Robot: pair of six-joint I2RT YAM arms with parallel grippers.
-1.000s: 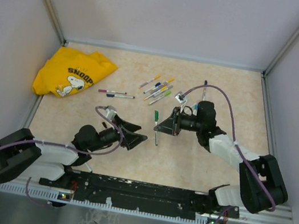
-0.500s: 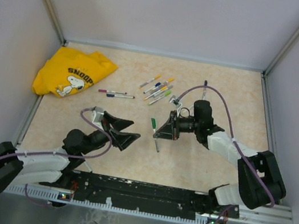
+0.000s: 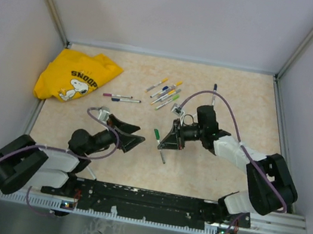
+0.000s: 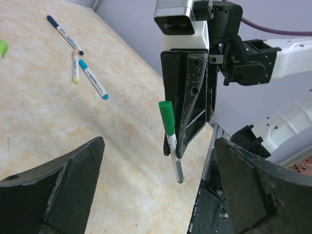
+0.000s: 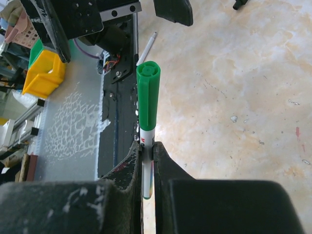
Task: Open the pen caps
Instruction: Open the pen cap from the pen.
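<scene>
Fingers [image 5: 127, 163] of the right gripper [image 3: 163, 145] pinch a pen [image 4: 171, 141] thinly by its barrel. Its green cap [image 5: 147, 95] sticks out clear of them, just beside the left gripper [image 3: 140, 135], whose fingers stand wide apart and empty. An off-centre or angled pull could twist the pen loose instead of freeing the cap. Other capped pens [image 3: 163, 94] lie further back on the table [image 3: 239, 95].

The right gripper [image 3: 162, 146] brings its pen [image 3: 163, 156], the one with the green cap [image 3: 156, 134], farther from the loose pens [image 3: 165, 94] and tilts it more. The left gripper [image 3: 141, 135] pulls back slightly leftward, and its jaws spread to full width.
</scene>
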